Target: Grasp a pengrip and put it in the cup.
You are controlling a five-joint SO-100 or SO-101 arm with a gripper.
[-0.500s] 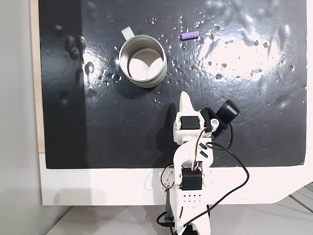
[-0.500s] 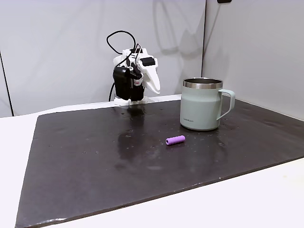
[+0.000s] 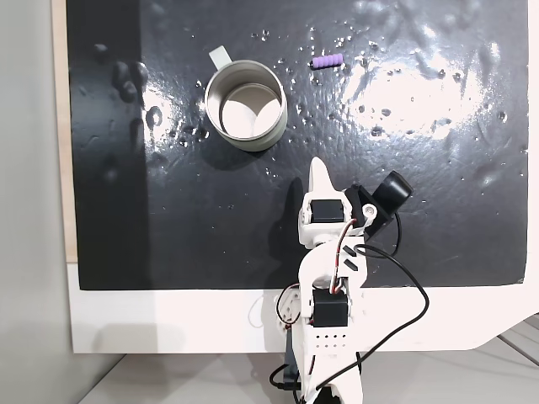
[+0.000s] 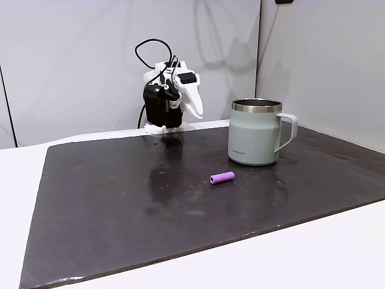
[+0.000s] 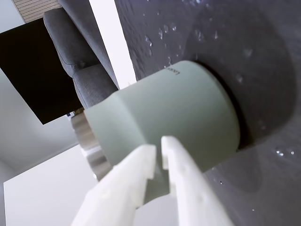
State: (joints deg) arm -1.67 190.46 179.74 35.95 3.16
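A white two-finger gripper [image 3: 318,166] on a small white arm sits folded back near the 6 o'clock edge of a glossy black mat [image 3: 421,219] that covers a white worktop [image 3: 168,324]; in a fixed view from above its pointed tip aims toward 12 o'clock. In the wrist view the gripper [image 5: 159,149] has its jaws clenched together with nothing between them, only a thin slit separating the white fingers [image 5: 129,181]. The pale grey-green round metal cup [image 3: 246,104] with a steel rim stands upright on the mat, at about 11 o'clock from the gripper and well apart from it, its small flat handle tab pointing toward 11 o'clock. In the side-on fixed view the cup [image 4: 255,139] shows its handle at 3 o'clock. The tiny purple ribbed rubbery pengrip [image 3: 327,61] lies on its side on the mat, at 2 o'clock from the cup and apart from it; from the side the pengrip [image 4: 222,177] rests near the cup's base at about 7 o'clock. Clear water droplets [image 3: 383,109] speckle the mat around both things.
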